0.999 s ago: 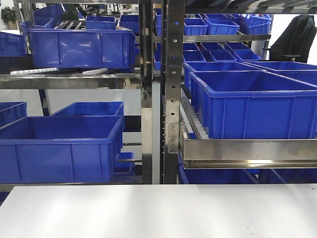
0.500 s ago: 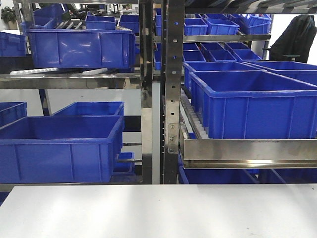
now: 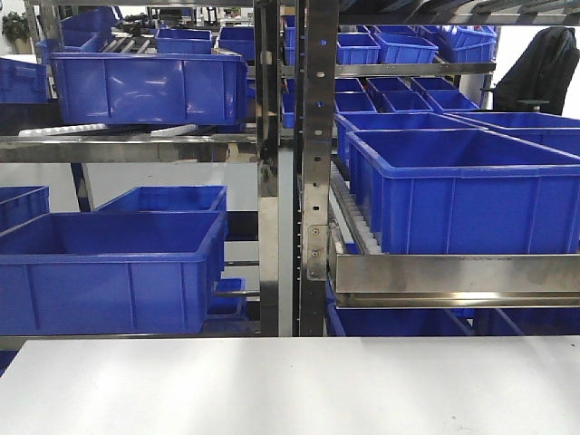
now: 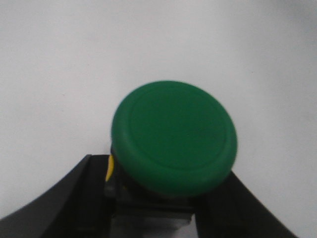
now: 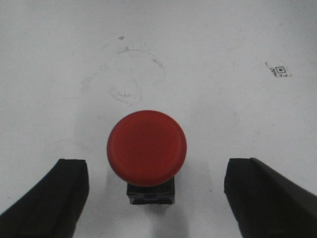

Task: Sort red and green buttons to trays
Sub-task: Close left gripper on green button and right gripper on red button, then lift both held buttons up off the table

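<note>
In the left wrist view the left tool [image 4: 157, 210] is pinching the green button [image 4: 173, 136]: its two black fingers [image 4: 74, 203] press against either side of the button's dark body, and the round green cap stands above them, tilted slightly and filling much of the view. A small yellow patch [image 4: 109, 169] shows just under the cap's left edge. Plain white desk [image 4: 158, 44] lies behind the button, though I cannot tell whether its base touches that surface. In the right wrist view the right tool [image 5: 157, 203] is spread wide, with one black finger [image 5: 52, 198] at each lower corner, and the red button [image 5: 147, 148] stands upright on the desk [image 5: 208, 114] between them, touching neither (a clear strip of white shows on both sides). Its red cap faces the camera and its dark square body pokes out below. Faint circular scuff marks [image 5: 130, 79] lie on the desk beyond the button, and a small square printed marker [image 5: 278, 70] sits off to the upper right. The front-facing view shows only the far part of the white desk [image 3: 290, 385] and, behind it, a metal rack [image 3: 317, 163] loaded with deep blue crates [image 3: 462, 195] on several levels; neither arm nor button appears there.
</note>
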Controlling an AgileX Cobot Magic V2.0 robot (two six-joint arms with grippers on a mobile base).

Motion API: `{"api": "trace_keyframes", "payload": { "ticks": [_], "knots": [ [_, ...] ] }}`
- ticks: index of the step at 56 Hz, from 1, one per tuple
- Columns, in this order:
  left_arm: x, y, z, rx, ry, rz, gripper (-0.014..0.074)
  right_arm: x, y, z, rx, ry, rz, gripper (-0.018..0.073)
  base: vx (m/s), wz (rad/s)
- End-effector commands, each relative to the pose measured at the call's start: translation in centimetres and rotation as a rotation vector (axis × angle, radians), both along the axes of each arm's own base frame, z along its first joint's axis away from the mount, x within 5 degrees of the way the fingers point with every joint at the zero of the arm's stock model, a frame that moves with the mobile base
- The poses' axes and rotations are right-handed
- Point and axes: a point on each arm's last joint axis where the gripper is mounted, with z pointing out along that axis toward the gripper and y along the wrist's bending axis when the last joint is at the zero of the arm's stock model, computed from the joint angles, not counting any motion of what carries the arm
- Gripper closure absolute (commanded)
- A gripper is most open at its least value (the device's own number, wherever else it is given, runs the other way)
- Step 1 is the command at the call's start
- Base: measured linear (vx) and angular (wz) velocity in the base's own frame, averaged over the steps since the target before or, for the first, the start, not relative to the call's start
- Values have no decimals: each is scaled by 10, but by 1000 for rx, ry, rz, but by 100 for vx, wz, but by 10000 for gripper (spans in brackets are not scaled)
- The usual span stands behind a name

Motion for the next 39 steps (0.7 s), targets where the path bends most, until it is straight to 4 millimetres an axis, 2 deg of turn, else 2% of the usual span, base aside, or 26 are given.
{"api": "trace_keyframes", "payload": {
  "ticks": [1, 13, 26, 39],
  "knots": [
    [7, -4, 23, -64, -218, -7, 603, 12, 1, 4, -15, -103, 30, -35, 0, 0],
    [7, -4, 23, -64, -218, -7, 603, 19, 2, -9, -15, -154, 34, -35, 0, 0],
    [7, -4, 23, -64, -218, -7, 603, 20, 2, -25, -14, -129, 35, -32, 0, 0],
    [7, -4, 23, -64, -218, -7, 603, 36, 2, -35, -11, -112, 36, -13, 0, 0]
  ]
}}
